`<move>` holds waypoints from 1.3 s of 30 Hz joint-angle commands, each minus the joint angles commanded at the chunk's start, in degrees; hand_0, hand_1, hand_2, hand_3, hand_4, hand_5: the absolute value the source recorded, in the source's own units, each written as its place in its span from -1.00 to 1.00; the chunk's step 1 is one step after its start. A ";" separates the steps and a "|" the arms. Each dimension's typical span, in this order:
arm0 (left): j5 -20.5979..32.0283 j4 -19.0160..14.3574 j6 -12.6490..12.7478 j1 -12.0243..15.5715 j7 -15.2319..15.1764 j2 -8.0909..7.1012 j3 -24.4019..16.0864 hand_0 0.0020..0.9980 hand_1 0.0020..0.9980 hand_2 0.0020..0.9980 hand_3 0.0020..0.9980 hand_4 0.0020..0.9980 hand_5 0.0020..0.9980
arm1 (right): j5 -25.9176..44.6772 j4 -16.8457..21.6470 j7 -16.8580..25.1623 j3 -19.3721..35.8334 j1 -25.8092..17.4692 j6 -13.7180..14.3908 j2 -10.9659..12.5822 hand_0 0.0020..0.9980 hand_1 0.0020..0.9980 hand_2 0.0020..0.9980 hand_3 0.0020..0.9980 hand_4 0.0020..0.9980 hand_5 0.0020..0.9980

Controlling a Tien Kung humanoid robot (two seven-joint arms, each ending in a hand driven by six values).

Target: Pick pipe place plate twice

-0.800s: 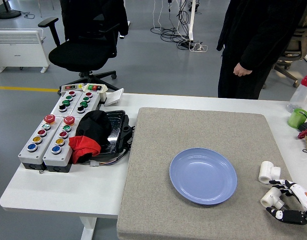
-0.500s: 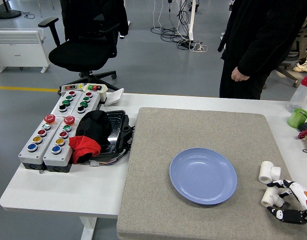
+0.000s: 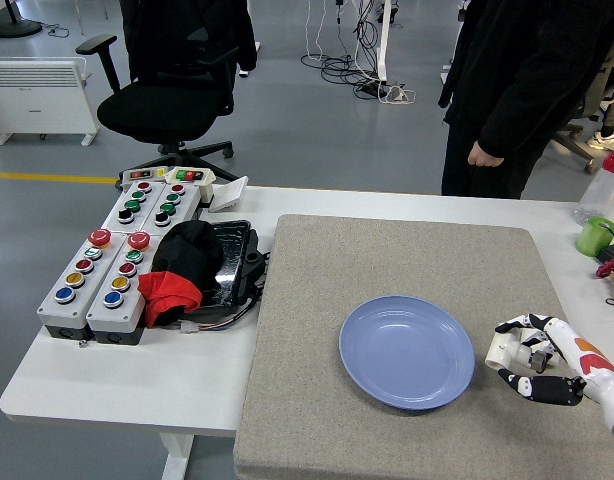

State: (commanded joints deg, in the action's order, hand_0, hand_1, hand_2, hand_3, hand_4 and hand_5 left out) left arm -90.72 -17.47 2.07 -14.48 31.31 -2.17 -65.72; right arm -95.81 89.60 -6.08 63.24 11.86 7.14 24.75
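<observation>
The right hand (image 3: 532, 362) grips a white pipe fitting (image 3: 507, 352), fingers curled around it, just beside the right rim of the blue plate (image 3: 406, 351) on the grey mat (image 3: 317, 300). Farther left on the counter (image 3: 117, 380) sit button boxes (image 3: 112, 265). Beyond the far edge stands a person (image 3: 517, 90), one hand hanging down.

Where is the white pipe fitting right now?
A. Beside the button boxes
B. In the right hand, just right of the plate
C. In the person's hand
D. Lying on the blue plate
B: the right hand grips the pipe fitting beside the empty plate.
</observation>
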 joint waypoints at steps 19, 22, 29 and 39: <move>2.35 -0.33 0.53 0.14 0.30 -0.17 1.63 0.31 0.25 0.27 0.13 -0.18 1.00 | 2.51 -14.66 -7.69 -19.99 20.39 -4.22 -12.21 0.53 0.51 0.63 0.61 0.36 -0.55; 2.36 -0.35 0.45 0.15 0.33 -0.13 1.68 0.31 0.25 0.27 0.13 -0.18 1.00 | 3.63 -16.18 -8.60 -20.46 21.35 -5.90 -12.75 0.53 0.51 0.63 0.61 0.36 -0.55; 2.35 -0.37 0.40 0.20 0.39 -0.06 1.65 0.31 0.25 0.27 0.13 -0.18 1.00 | 5.10 -17.34 -7.66 -20.45 21.98 -6.69 -13.16 0.95 0.88 1.00 1.00 0.62 -0.26; 2.35 -0.33 0.52 0.26 0.34 -0.02 1.56 0.31 0.25 0.27 0.13 -0.18 1.00 | 3.18 -12.86 -5.88 -12.38 20.14 -5.12 -9.96 1.00 0.92 1.00 1.00 0.72 -0.17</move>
State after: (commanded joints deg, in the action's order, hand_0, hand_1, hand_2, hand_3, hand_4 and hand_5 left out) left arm -88.37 -17.80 2.59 -14.22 31.65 -2.19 -64.16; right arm -92.63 76.74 -11.96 50.87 32.00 2.03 14.79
